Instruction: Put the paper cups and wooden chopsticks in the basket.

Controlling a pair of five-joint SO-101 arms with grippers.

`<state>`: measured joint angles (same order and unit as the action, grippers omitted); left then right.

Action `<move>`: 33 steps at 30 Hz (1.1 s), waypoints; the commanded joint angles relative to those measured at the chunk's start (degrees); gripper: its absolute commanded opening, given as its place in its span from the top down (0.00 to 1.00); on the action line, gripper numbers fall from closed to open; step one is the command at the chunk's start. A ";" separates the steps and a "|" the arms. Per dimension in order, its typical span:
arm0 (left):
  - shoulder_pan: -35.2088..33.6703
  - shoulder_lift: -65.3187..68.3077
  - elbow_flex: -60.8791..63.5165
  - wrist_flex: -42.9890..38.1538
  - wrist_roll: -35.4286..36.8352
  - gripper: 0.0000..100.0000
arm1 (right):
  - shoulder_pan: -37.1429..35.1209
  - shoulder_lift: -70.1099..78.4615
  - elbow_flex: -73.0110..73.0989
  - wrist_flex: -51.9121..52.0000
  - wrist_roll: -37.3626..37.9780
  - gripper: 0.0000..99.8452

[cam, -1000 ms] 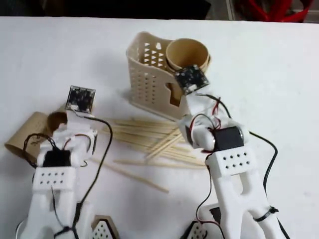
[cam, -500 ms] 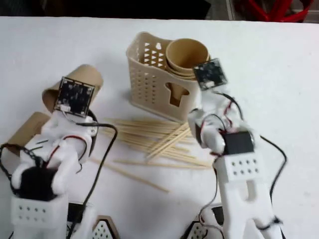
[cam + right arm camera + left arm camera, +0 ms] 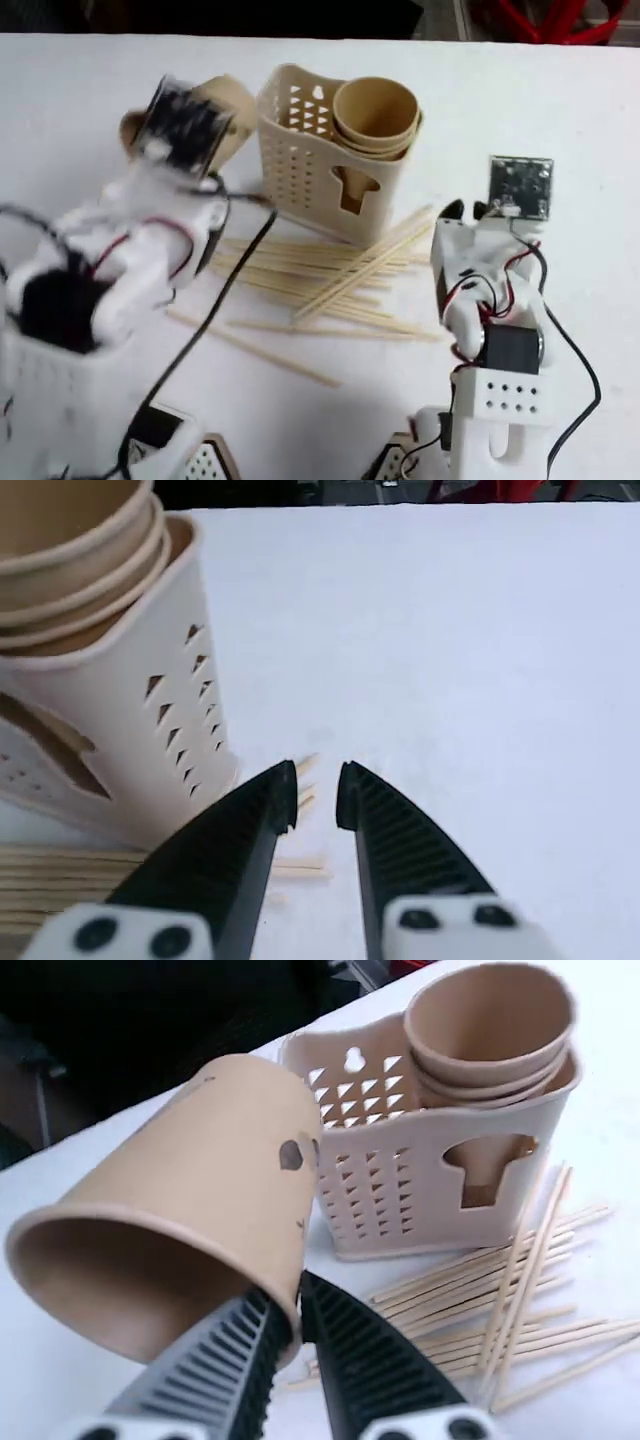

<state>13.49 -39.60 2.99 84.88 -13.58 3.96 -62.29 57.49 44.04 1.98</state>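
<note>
My left gripper (image 3: 290, 1305) is shut on the rim of a brown paper cup (image 3: 180, 1240), held tilted in the air just left of the basket. From above, that cup (image 3: 225, 105) sits beside the cream slotted basket (image 3: 300, 170). Stacked paper cups (image 3: 375, 110) stand in the basket's right end. Several wooden chopsticks (image 3: 330, 285) lie scattered on the table in front of the basket. My right gripper (image 3: 455, 212) hovers at the basket's right front corner. Its fingers (image 3: 270, 810) are slightly open with nothing between them, above the chopstick tips (image 3: 305, 770).
The white table stretches free to the right of the basket (image 3: 130, 730) and behind it. The table's far edge (image 3: 500, 38) meets a dark background. A black cable (image 3: 220, 300) from the left arm crosses the chopsticks.
The left arm lifted a paper cup off the table at the left and carried it up toward the basket. The right arm drew back from the basket, out to the right.
</note>
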 commanded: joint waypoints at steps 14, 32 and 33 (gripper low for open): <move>14.02 46.90 -58.64 14.86 -6.33 0.98 | 2.68 -1.27 5.01 -9.98 -2.90 0.92; 16.04 52.97 -63.56 15.21 -6.15 0.75 | 2.59 -1.27 5.01 -10.15 -2.46 0.92; 16.04 53.05 -63.56 14.15 -5.89 0.75 | 2.59 -1.27 5.01 -10.15 -2.46 0.92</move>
<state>29.14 14.20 -58.55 101.76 -21.67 6.24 -62.29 63.12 35.16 -0.31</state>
